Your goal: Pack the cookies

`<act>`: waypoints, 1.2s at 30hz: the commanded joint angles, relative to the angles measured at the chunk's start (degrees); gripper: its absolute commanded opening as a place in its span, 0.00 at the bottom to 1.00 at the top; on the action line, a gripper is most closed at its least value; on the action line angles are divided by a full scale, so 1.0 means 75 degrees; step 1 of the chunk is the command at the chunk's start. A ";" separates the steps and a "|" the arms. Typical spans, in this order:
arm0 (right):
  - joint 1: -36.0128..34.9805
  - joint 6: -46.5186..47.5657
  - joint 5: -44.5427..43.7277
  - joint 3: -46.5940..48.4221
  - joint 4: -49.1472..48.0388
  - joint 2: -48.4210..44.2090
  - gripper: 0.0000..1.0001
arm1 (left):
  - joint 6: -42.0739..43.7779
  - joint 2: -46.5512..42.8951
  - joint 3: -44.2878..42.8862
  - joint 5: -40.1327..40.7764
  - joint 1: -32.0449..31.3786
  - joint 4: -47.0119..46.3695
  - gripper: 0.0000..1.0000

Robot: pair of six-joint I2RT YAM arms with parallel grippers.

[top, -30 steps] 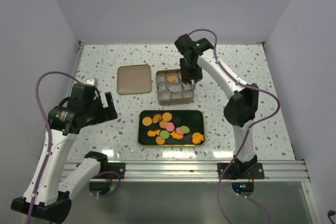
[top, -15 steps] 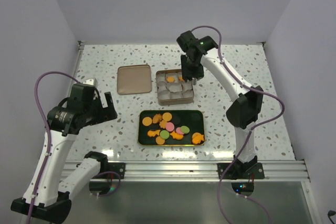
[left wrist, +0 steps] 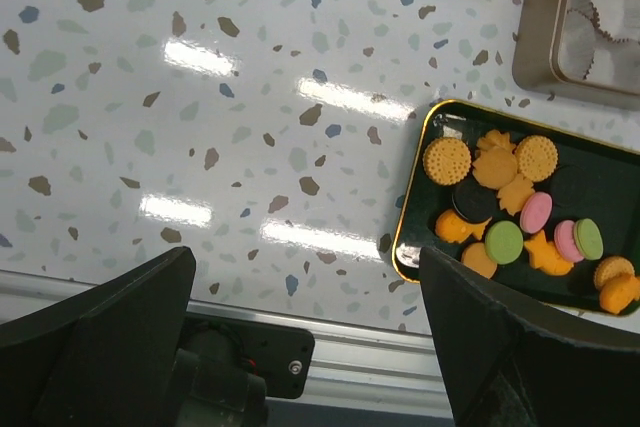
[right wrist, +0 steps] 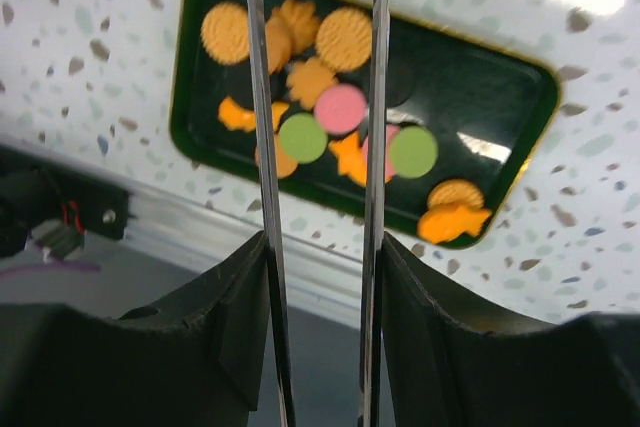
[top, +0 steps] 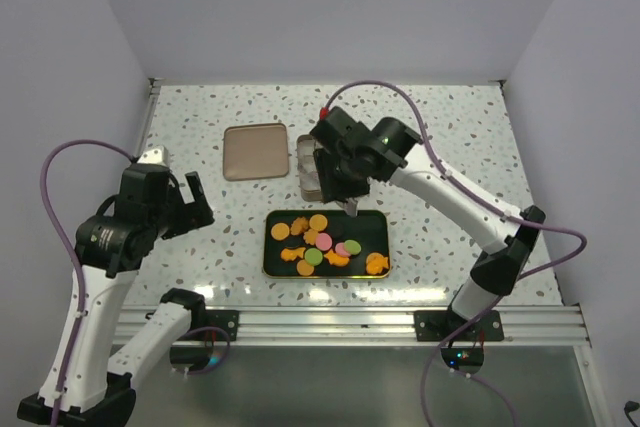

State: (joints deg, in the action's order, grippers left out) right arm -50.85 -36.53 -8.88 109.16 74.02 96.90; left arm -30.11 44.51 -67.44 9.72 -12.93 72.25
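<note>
Over the tray's [top: 384, 219] 12 o'clock edge, my right claw [top: 349, 203] hangs part-open, holding nothing. The cookies [top: 322, 242] lie heaped toward 6. I'd straddle one outlying round, pinch softly, lift straight, then carry it to the tin [top: 305, 165] at 12. Left claw [left wrist: 307, 257] gapes wide at 9.

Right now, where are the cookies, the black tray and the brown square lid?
cookies [top: 318, 222], top view, an orange round one.
black tray [top: 371, 232], top view, bare floor.
brown square lid [top: 254, 151], top view, its centre.
</note>
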 commanded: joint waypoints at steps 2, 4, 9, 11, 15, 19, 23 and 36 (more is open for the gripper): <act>-0.0813 -0.1151 0.0282 -0.1124 -0.0775 -0.0580 0.46 | -0.0497 -0.0204 -0.0302 0.0896 -0.0046 0.0304 1.00; -0.1082 -0.1398 0.0317 -0.1533 -0.0986 -0.0686 0.46 | -0.0486 -0.0193 -0.0173 0.0605 -0.0046 0.0328 1.00; -0.1352 -0.1644 0.0388 -0.1992 -0.1220 -0.0698 0.46 | -0.0497 -0.0368 0.0097 0.0252 -0.0046 0.0293 1.00; -0.1423 -0.1691 0.0376 -0.2086 -0.1244 -0.0651 0.45 | -0.0427 -0.0392 0.0109 0.0216 -0.0046 0.0328 1.00; -0.1575 -0.1785 0.0376 -0.2122 -0.1279 -0.0476 0.45 | -0.0345 -0.0439 0.0179 0.0099 -0.0046 0.0375 1.00; -0.1727 -0.1820 0.0388 -0.2075 -0.1244 -0.0241 0.44 | -0.0310 -0.0462 0.0203 0.0052 -0.0046 0.0363 1.00; -0.1833 -0.1867 0.0330 -0.2086 -0.1162 -0.0100 0.44 | -0.0275 -0.0474 0.0179 0.0017 -0.0046 0.0363 1.00; -0.1903 -0.1914 0.0083 -0.2227 -0.0857 0.0005 0.43 | -0.0193 -0.0462 0.0226 -0.0100 -0.0046 0.0281 1.00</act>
State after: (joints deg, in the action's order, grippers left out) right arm -64.82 -49.60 -6.55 92.64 66.72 97.14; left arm -32.32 41.06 -65.89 9.58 -12.93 74.76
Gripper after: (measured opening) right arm 0.440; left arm 0.998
